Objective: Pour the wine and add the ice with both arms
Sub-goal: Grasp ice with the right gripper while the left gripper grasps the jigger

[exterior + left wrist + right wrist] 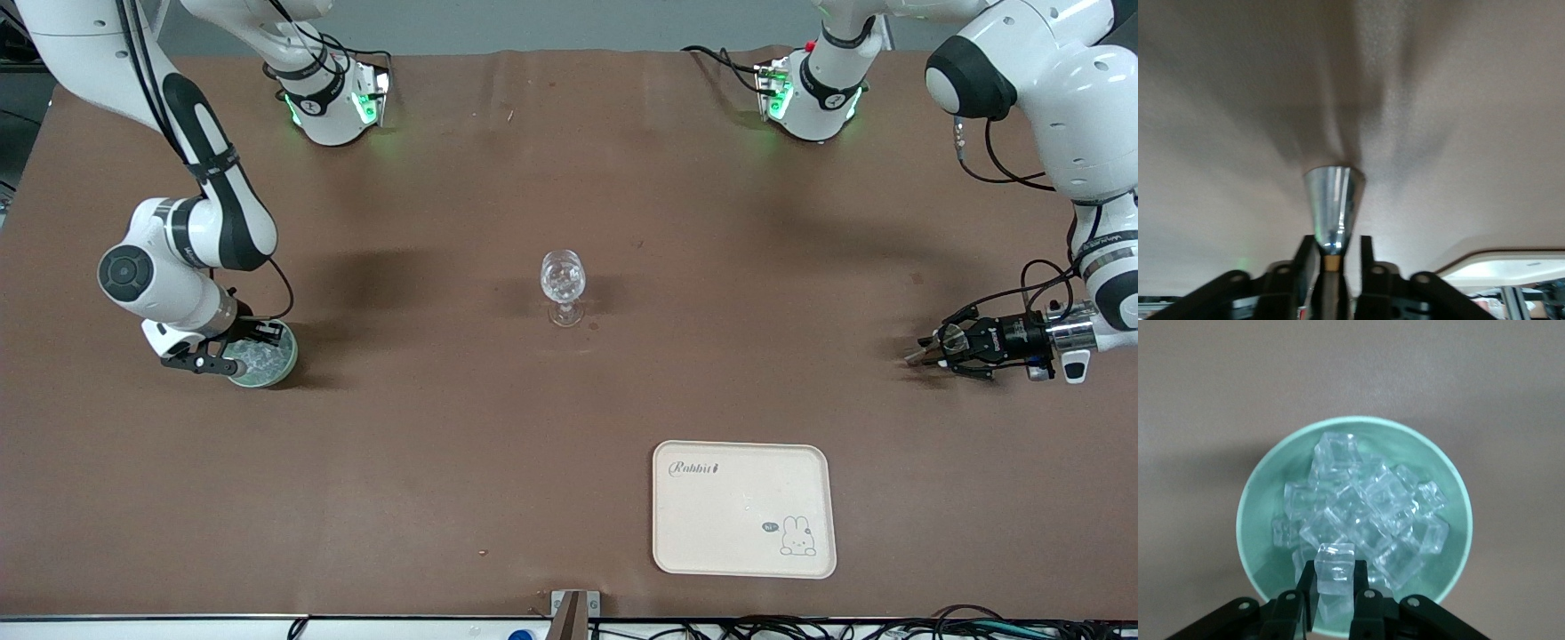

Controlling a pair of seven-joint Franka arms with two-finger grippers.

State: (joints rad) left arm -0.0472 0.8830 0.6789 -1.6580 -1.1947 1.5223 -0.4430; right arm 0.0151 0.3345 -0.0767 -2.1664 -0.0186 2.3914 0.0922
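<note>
Ice (1358,513) heaped in green bowl (283,369), right gripper (1336,587) clamped on one cube; left gripper (1331,257) closing on metal cone (1333,203); stemmed glass (563,286) awaiting both.

Right tool (1334,587) clamped low, left tool (1331,257) closing, tilted

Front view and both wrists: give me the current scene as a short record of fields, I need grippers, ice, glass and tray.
right gripper: over the green bowl, fingers shut on one ice cube
ice: heaped in the bowl, at the right arm's end of the table
left gripper: low at the left arm's end, fingers closing on a small metal cup
wine glass: upright mid-table, clear pieces inside
tray: nearer the front camera than the glass, nothing on it
</note>
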